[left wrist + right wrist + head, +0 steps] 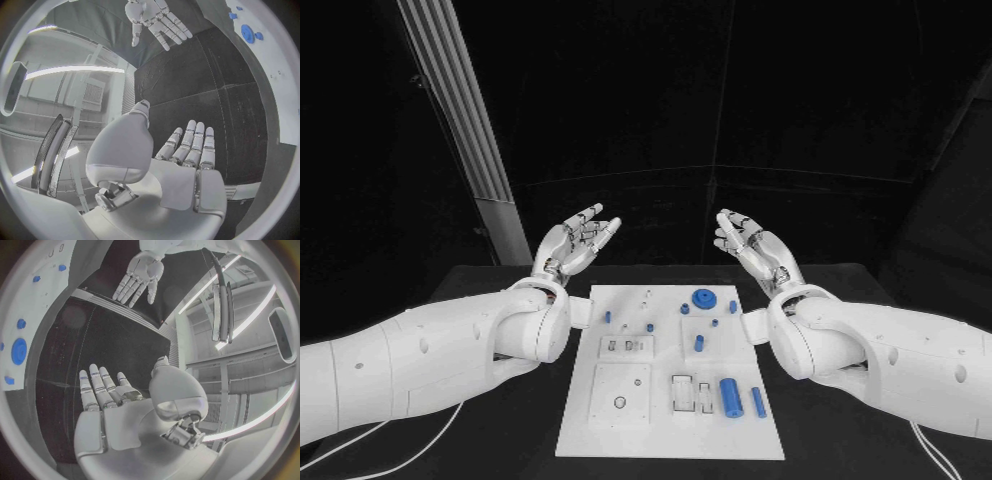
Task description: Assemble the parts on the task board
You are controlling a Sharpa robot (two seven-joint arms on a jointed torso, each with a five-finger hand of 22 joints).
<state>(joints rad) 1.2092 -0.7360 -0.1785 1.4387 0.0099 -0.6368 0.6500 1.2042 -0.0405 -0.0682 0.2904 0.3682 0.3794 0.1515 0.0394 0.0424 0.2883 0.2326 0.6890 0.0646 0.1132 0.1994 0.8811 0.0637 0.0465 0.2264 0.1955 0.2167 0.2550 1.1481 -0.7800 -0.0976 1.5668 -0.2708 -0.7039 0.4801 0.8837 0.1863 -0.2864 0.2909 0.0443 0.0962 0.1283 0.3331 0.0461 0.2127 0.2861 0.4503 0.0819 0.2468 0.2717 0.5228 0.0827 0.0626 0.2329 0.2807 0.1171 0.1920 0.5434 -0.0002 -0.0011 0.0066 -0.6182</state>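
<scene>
Two hands, left hand [577, 243] and right hand [753, 245], fingers spread, holding nothing, past task board [625, 410]. Blue parts [730, 395] look small, hard, light; pinch by sides.

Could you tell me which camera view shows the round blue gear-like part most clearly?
The head view: the gear-like part lies whole on the task board. Both wrist views catch it bent near their rims.

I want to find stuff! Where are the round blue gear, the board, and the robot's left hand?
round blue gear [704, 297], head view, its top face
task board [632, 425], head view, bare white near corner
left hand [577, 240], head view, its palm
</scene>
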